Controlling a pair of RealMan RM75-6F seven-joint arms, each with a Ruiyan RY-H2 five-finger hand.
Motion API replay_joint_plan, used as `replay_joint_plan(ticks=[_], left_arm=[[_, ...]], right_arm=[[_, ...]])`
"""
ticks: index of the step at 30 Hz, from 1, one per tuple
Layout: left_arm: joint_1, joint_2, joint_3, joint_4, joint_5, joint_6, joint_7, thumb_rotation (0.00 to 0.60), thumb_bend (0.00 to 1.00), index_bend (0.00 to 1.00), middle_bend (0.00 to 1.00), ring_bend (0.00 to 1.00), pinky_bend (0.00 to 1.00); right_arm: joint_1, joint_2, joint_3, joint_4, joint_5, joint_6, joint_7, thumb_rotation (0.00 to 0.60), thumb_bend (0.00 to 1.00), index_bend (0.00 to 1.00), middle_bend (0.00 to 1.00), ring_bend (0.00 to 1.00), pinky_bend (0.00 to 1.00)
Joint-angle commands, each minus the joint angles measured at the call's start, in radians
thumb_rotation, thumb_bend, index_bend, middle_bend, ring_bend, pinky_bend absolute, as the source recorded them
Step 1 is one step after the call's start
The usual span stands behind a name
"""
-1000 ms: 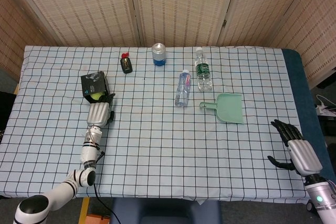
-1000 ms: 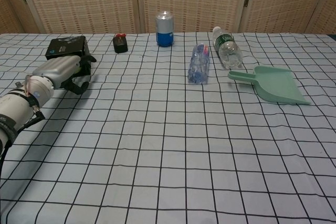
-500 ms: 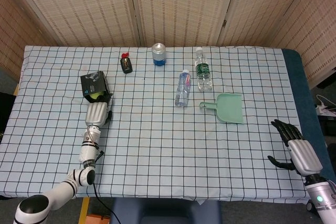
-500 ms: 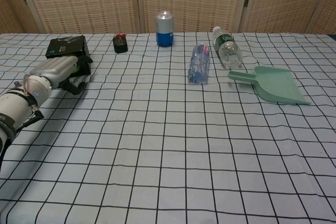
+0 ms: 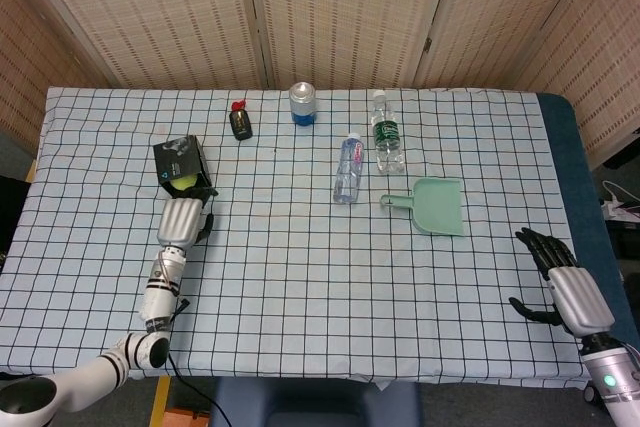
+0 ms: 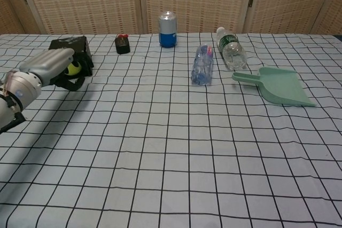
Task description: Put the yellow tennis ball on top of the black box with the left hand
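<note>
Our left hand [image 5: 183, 218] is at the yellow tennis ball [image 6: 73, 68], its fingers [image 6: 75, 83] partly curled just above the counter [image 5: 300, 267]. The ball sits inside the open near end of the black box [image 5: 178, 158], far left in the scene, not yet on top of it. Our right hand [image 5: 562, 284] hovers at the near right, off the checked cloth, fingers apart and holding nothing.

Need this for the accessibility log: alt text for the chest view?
The left robot hand is in front of a black box with a yellow tennis ball inside, on a checked tablecloth. Further right stand a can, two water bottles and a green dustpan.
</note>
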Motion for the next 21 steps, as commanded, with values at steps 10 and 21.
replay_joint_plan(ticks=[10,21], left_arm=[[0.227,0.518,0.294,-0.519,0.348,0.234,0.059,0.600,0.50,0.33,0.33,0.28,0.41],[0.355,0.520,0.359,-0.383,0.400,0.357,0.021,0.600,0.50,0.31,0.28,0.24,0.35]], right_arm=[[-0.001,-0.002,0.006,0.003,-0.002,0.013,-0.003,0.600,0.16,0.05,0.00,0.00,0.00],[0.002,-0.021,0.006,0.016,0.004,0.007,-0.034,0.600,0.16,0.04,0.00,0.00,0.00]])
